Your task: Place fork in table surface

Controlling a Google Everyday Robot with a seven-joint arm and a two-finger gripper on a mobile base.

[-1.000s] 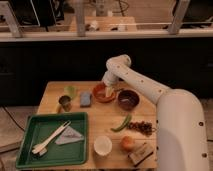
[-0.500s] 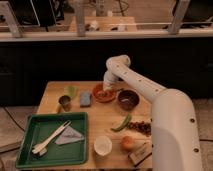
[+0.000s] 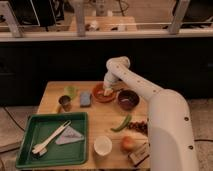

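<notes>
gripper (image 3: 107, 90) is well past the tray (image 3: 75, 152), beyond its far-right corner, low over the orange plate (image 3: 98, 95). Can't tell how open it is or if it's got hold of anything. There's a pale bit right under it, could be gripper or sthg on the plate.

fork (image 3: 51, 136) is in the tray, left half, lying flat on a diagonal, wider end twd the tray's near-left corner. Grey cloth (image 3: 71, 135) is just beside it on the right, can't tell if they touch.

Delta vs 1 s ago:
- gripper approx same spot over the plate, no real travel
- big arm link (image 3: 169, 127) right of the tray has drifted a bit closer to the tray and covers more of the table's right side
- fork, cloth and the rest: no shift

Read: fork untouched and the gripper is nowhere near it, so the task is effectively not started. Looks like the arm is repositioning, not approaching.

Next would need: come back to the tray, drop onto the fork, lift it over the tray wall, set it on bare table (image 3: 102, 121). The free strip just right of the tray, between the tray and the green pod (image 3: 121, 122) and behind the white cup (image 3: 103, 145), looks OK.

Risks, imo: thin fork flat on the tray floor is a hard pinch, the cloth may snag, and the tray could slide if the wall gets clipped.
</notes>
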